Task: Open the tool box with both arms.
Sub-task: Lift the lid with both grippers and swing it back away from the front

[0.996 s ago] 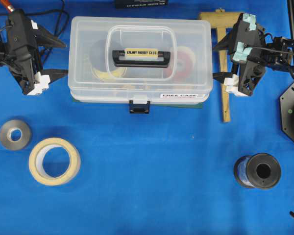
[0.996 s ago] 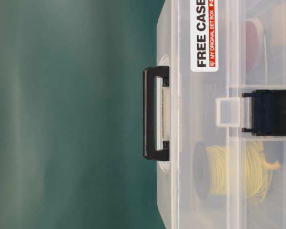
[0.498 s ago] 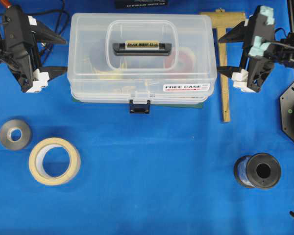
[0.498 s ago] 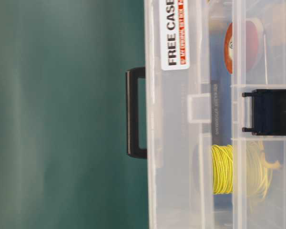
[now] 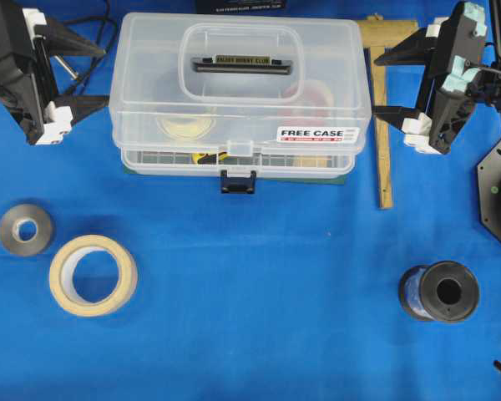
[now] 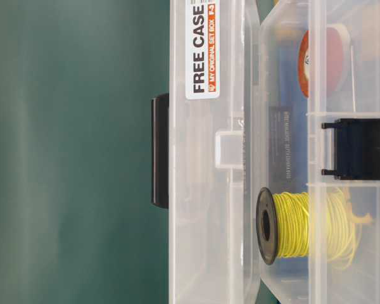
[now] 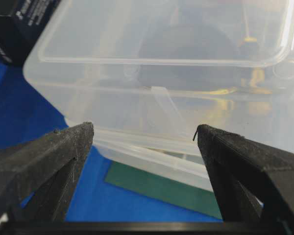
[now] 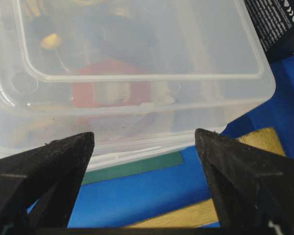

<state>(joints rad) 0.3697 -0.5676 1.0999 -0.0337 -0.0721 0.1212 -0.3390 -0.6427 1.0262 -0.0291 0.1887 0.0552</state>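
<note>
Tool box (image 5: 238, 92) sits at the far middle of the blue table (image 5: 259, 309), on a green mat (image 5: 344, 177). Lid (image 5: 234, 75) is partly up: the overhead view shows a gap along the front edge between lid and base, and the table-level view shows the lid (image 6: 209, 190) swung clear of the base with the yellow wire spool (image 6: 297, 225) inside exposed. Black latch (image 5: 237, 181) hangs down off the lid tab, so it reads as released. Handle (image 5: 242, 63) stands up from the lid recess. Judgement: unlatching done, lifting under way, lid not yet tipped fully back; the rest of the swing is left. Left gripper (image 5: 77, 75) stands at the box's left end, fingers spread wide, one tip toward the back corner and one at the lid's lower edge. Wrist view shows its fingers (image 7: 49, 161) straddling the lid's end wall; whether they touch it I cannot tell. Right gripper (image 5: 394, 83), the one with teal pads, mirrors this at the right end, also spread wide, tips just beside the lid, above the wooden tool (image 5: 382, 125). Its wrist view shows fingers (image 8: 49, 166) apart with the lid's end between them. Neither pinches anything. Tape roll (image 5: 93, 274), small grey roll (image 5: 25, 229) and black spool (image 5: 439, 291) lie near the front, well apart from the box.
</note>
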